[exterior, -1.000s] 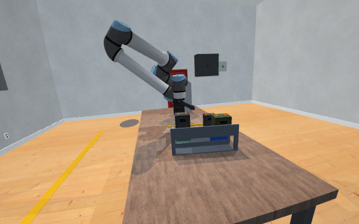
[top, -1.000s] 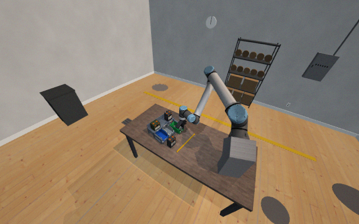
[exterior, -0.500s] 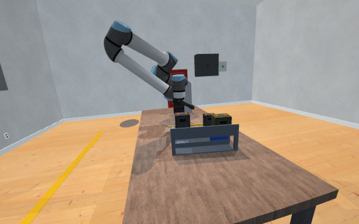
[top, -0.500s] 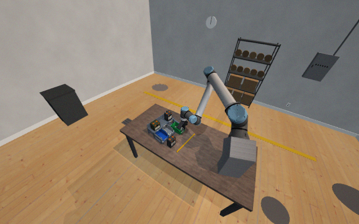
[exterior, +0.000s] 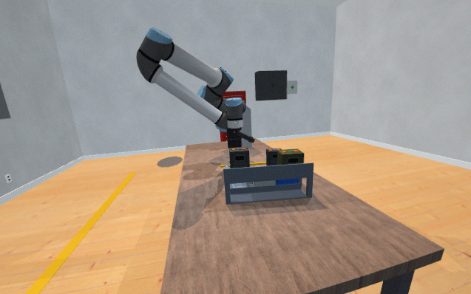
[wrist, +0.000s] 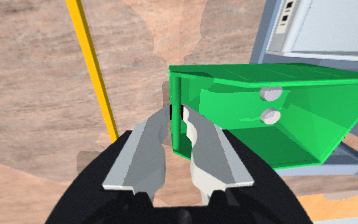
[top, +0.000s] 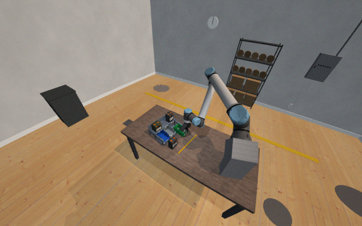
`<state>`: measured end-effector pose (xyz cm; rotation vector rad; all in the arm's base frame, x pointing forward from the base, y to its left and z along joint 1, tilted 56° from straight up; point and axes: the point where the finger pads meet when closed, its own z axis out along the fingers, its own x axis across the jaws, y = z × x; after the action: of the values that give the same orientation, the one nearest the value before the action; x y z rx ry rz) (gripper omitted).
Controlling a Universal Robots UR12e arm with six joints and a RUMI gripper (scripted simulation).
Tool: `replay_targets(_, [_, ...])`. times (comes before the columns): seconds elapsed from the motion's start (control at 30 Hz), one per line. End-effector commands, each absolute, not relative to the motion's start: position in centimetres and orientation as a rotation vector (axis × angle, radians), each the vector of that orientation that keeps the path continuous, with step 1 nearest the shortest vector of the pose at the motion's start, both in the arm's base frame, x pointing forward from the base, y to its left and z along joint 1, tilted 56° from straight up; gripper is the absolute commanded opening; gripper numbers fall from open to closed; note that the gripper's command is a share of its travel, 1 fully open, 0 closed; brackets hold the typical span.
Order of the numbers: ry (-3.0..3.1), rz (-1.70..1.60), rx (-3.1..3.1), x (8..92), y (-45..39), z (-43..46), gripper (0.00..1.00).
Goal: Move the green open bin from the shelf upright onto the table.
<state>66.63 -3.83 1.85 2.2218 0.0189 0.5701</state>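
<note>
The green open bin [top: 179, 130] [wrist: 291, 75] is at the front of the grey-blue shelf [top: 163, 120] [exterior: 268, 171]. In the wrist view its far end overlaps the shelf edge. Two whitish round parts [wrist: 271, 93] [wrist: 270, 116] lie inside it. My gripper [wrist: 176, 105] is shut on the bin's near wall, one finger inside and one outside. The bin looks about level. The exterior view does not show the bin, and whether its base touches anything is hidden.
A grey bin [top: 170, 130] and a blue bin [top: 163, 136] [exterior: 287, 182] sit in the shelf beside the green one. Dark boxes [top: 169, 116] [top: 173, 142] and a greenish box [top: 156, 126] [exterior: 293, 157] stand around. A yellow strip [top: 187, 144] [wrist: 93, 70] crosses the table.
</note>
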Motion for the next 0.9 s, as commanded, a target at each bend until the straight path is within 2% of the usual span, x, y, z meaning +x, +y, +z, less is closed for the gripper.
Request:
replay_targets(0.0, [0.02,0.571,2.222,64.4,-4.3,0.9,0.0])
replay_targets(0.87, [0.02,0.571,2.222,62.6,-4.7,0.1,0.0])
